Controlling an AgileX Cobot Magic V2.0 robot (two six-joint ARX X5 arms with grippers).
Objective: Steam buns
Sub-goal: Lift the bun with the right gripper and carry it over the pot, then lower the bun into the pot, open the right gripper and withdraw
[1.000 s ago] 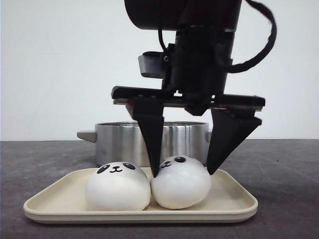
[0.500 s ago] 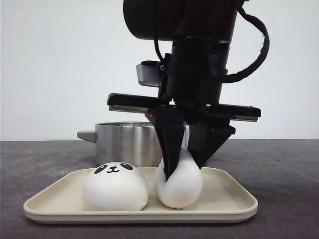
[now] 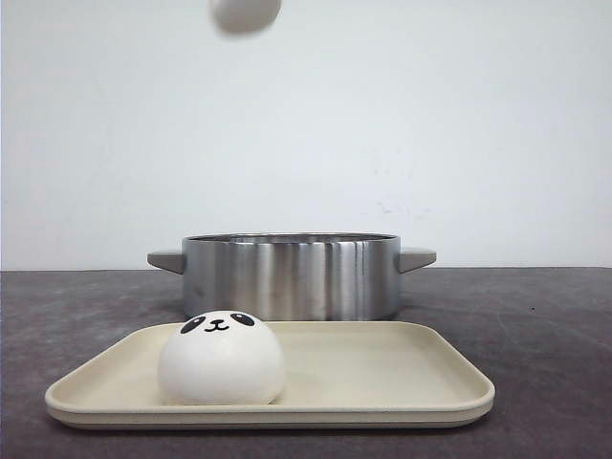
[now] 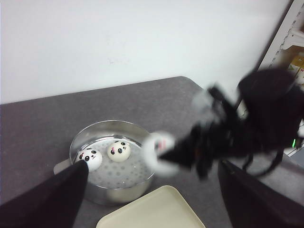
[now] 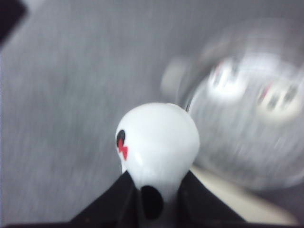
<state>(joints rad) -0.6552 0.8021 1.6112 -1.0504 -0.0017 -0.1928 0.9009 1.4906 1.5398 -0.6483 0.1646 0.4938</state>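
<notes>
Right, the right gripper (image 5: 153,190) was clamped on one bun (image 5: 159,140), fingers pinching its lower sides; in the front view that bun (image 3: 246,13) sat at the top edge of frame, high above the pot (image 3: 290,275). The view from the right wrist was motion-blurred, so the arm was likely mid-transfer.

Other buns: one (image 3: 221,357) on the left part of the tray (image 3: 402,375), face forward; two (image 4: 90,158) (image 4: 118,150) inside the pot on the perforated steamer plate (image 4: 122,169), side by side and apart.

Left gripper (image 4: 151,202) hung wide open above the scene, holding nothing; only its two dark fingers showed.

Handling, my read: buns looked soft and light. The held one appeared narrowed where the fingers bit, so it likely squishes and springs back. Skin was smooth, maybe a bit slippery. Best grip is low on the sides across the widest part, moderate squeeze; too hard and it could pop out upward. Release low over the plate, in the free area next to the two already there.

Surface: dark grey matte tabletop (image 3: 545,325), tray just in front of the pot. Plain white wall (image 3: 459,124) behind. A shelf unit (image 4: 290,42) stood at one side in the left wrist view, contents too blurred to name.
</notes>
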